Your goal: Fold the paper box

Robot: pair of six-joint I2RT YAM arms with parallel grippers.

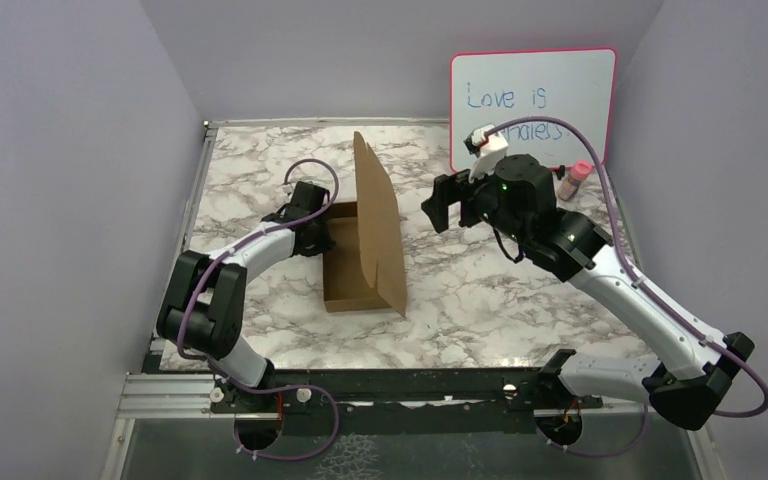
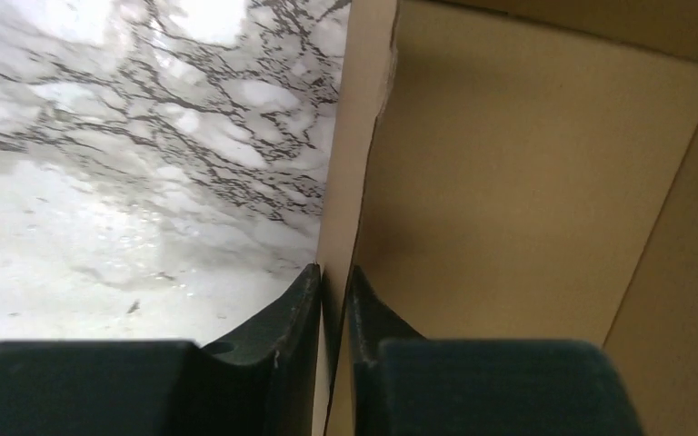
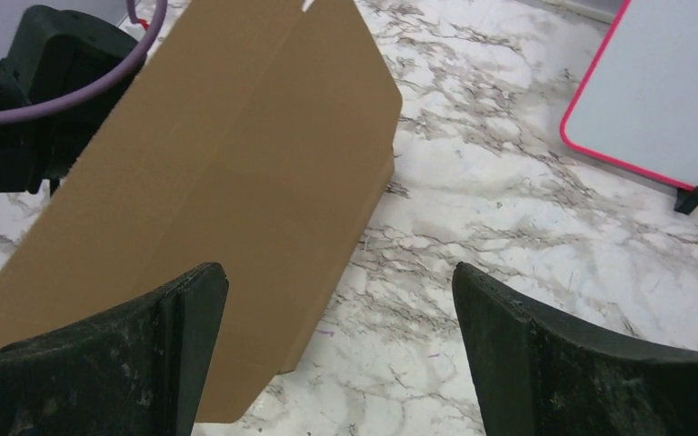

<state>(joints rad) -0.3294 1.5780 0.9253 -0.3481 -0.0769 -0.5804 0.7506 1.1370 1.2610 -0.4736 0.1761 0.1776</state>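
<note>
**Thin pinch, tall panel: the paper box (image 1: 352, 268) could skid or fold wrong**

The left claw (image 2: 334, 272) is nearly closed, its 2 fingers set on either side of the box's left wall with the cardboard nipped between them. That hold covers only a narrow strip of thin card. If the grip eases, or the box gets pushed from the other side, the wall could slide out or bend at the pinch, and the light box could then skid across the table (image 1: 520, 290).

The right claw (image 3: 341, 277) is spread as wide as it goes and holds nothing. It hovers just beside the outer face of the upright lid panel (image 1: 375, 215), apart from it. A push placed high on that panel would probably swing it over toward the left arm and close the lid. A push off the crease could buckle the panel or crush a side wall.

The box is plain brown corrugated card with no markings, half formed: a shallow rectangular tray with low walls. It sits on the marble table between the 2 arms, nearer the left one. 1 tall panel with clipped corners rises from the tray's right edge and stands nearly upright. Whether its front flaps are tucked cannot be seen.
</note>
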